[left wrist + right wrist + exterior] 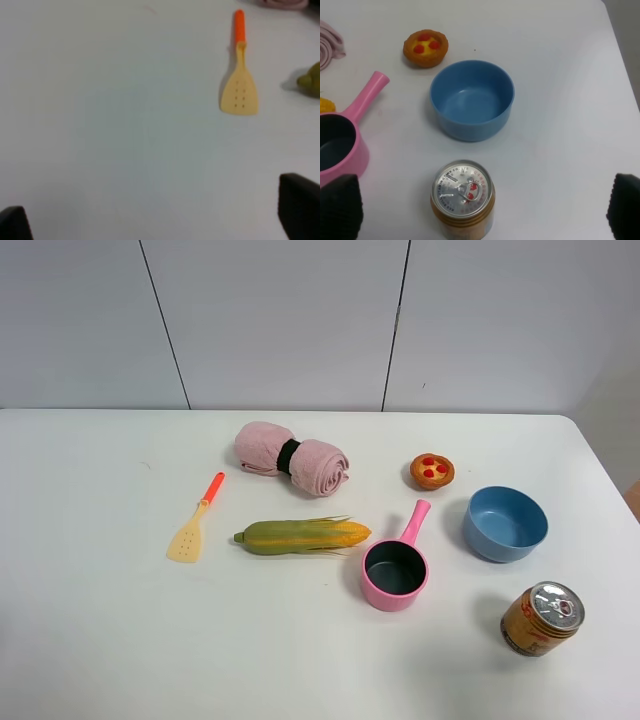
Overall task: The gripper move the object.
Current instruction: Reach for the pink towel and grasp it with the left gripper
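The dusty-pink rolled towel (291, 458) with a black band round its middle lies on the white table (90, 620), behind the corn cob. Only an edge of it shows in the left wrist view (282, 3) and in the right wrist view (330, 46). Neither arm shows in the exterior high view. My left gripper (156, 217) is open and empty over bare table, well short of the towel. My right gripper (482, 210) is open and empty, with its fingertips (340, 207) wide apart on either side of the drink can, far from the towel.
A yellow spatula (195, 522) with an orange handle, a corn cob (303, 536), a pink saucepan (396, 568), a blue bowl (505, 523), a small fruit tart (432, 471) and a drink can (541, 618) lie around the towel's front and right.
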Motion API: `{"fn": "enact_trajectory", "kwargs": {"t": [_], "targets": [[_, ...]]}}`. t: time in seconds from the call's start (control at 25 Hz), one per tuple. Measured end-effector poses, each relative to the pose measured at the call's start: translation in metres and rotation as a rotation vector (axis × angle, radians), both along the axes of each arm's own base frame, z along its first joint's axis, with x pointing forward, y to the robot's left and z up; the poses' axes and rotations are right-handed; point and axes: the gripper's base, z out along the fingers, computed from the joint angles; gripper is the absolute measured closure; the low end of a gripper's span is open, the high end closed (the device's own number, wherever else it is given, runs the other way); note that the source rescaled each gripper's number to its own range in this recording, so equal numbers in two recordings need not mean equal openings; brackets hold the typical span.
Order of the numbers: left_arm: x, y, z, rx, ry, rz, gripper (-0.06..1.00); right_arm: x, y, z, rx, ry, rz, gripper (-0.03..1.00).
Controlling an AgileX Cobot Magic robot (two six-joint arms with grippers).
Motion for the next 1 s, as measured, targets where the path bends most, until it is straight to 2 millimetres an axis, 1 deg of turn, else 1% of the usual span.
{"fn": "enact_trajectory", "kwargs": {"t": [0.12,0.2,0.24,0.36,0.48,0.6,0.72,0.88,1.0], "targets": [[0.031,-0.003,0.023,-0.001,-0.074,-0.025,-0.06,0.000,0.000,0.000,0.000,0.000,0.000,-0.03],[0.055,-0.005,0.035,-0.006,-0.089,-0.043,-0.06,0.000,0.000,0.000,0.000,0.000,0.000,-0.03],[0.069,-0.006,0.039,-0.012,-0.077,-0.052,-0.06,0.000,0.000,0.000,0.000,0.000,0.000,-0.03],[0.112,-0.011,0.040,-0.040,-0.004,-0.081,-0.06,0.000,0.000,0.000,0.000,0.000,0.000,-0.03],[0.157,-0.017,0.033,-0.073,0.084,-0.121,-0.06,0.000,0.000,0.000,0.000,0.000,0.000,-0.03],[0.198,-0.026,0.018,-0.093,0.168,-0.175,-0.06,0.000,0.000,0.000,0.000,0.000,0.000,-0.03],[0.225,-0.045,0.007,-0.092,0.222,-0.246,-0.06,0.000,0.000,0.000,0.000,0.000,0.000,-0.03],[0.253,-0.082,-0.002,-0.094,0.262,-0.339,-0.06,0.000,0.000,0.000,0.000,0.000,0.000,-0.03],[0.269,-0.109,-0.006,-0.096,0.275,-0.397,-0.06,0.000,0.000,0.000,0.000,0.000,0.000,-0.03]]}}
